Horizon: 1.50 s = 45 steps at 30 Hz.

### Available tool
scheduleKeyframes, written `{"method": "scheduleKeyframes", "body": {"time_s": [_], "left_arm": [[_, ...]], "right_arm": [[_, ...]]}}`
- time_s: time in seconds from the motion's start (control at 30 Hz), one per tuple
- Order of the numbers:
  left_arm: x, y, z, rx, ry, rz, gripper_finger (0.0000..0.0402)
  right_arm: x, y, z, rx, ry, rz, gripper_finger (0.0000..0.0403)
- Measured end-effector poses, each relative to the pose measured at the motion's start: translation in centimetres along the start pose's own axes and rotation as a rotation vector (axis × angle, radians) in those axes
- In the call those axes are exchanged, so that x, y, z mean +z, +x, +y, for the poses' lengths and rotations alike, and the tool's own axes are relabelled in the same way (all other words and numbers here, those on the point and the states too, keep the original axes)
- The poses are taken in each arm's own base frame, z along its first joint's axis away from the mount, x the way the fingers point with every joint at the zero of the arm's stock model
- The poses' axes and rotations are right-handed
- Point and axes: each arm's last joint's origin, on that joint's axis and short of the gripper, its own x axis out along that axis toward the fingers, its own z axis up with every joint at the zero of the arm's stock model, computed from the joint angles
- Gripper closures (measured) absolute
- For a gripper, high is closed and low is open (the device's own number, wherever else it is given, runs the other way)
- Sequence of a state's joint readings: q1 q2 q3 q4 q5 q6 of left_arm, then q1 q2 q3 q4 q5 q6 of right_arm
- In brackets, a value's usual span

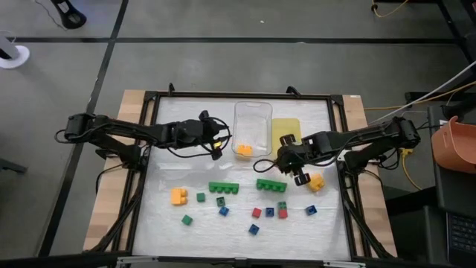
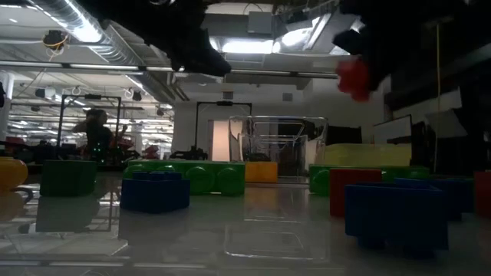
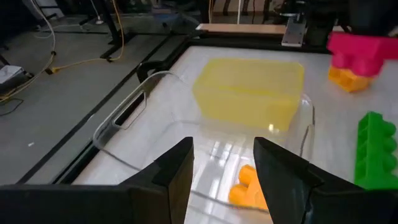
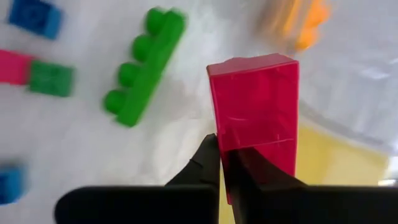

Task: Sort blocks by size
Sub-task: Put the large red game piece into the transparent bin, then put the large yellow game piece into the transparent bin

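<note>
My right gripper [image 4: 231, 171] is shut on a red block [image 4: 255, 102], held in the air near the yellow tray [image 1: 285, 131]; the block also shows raised in the low view [image 2: 353, 77]. My left gripper [image 3: 225, 167] is open and empty at the near left edge of the clear tray [image 1: 253, 123], where an orange block [image 1: 244, 150] lies. Two long green bars [image 1: 223, 187] [image 1: 270, 184], two more orange blocks [image 1: 178, 196] [image 1: 316, 182] and several small red, blue and green cubes [image 1: 256, 213] lie on the table. My right gripper holds the red block by the end nearest the wrist [image 4: 249, 155], pinched between its two fingers. The fingers [image 4: 208, 165] lie along the block, which sticks out beyond them. The block is lifted clear of the table; I cannot tell whether one finger is inside it.
The clear tray and yellow tray stand side by side at the table's far middle. A black frame [image 1: 149, 149] runs around the white work surface. An orange bin [image 1: 457, 145] stands off the table at the right. A person [image 2: 96, 130] shows in the room behind.
</note>
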<state>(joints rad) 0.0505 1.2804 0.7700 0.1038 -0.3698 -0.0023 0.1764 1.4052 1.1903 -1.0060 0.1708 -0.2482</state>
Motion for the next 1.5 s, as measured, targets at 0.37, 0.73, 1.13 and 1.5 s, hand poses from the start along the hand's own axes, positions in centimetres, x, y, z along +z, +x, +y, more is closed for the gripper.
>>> {"method": "scheduleKeyframes", "body": {"time_s": [0.37, 0.73, 1.13, 1.5], "left_arm": [[-0.4, -1.6, -2.2, -0.089, 0.058, 0.04, 0.0247], [-0.9, -3.1, -5.0, -0.197, 0.087, 0.062, 0.0247], [-1.4, -4.5, -7.1, -0.277, 0.081, 0.084, 0.0247], [-2.1, -5.5, -8.3, -0.322, -0.008, 0.147, 0.0247]], "right_arm": [[1.7, 0.4, -3.4, -0.226, -0.047, -0.166, 0.0391], [1.6, 1.9, -6.4, -0.262, 0.03, -0.172, 0.0345], [1.6, 4.0, -7.5, -0.233, 0.081, -0.14, 0.0267], [2.4, 1.0, -8.3, -0.265, 0.195, -0.14, 0.024]]}}
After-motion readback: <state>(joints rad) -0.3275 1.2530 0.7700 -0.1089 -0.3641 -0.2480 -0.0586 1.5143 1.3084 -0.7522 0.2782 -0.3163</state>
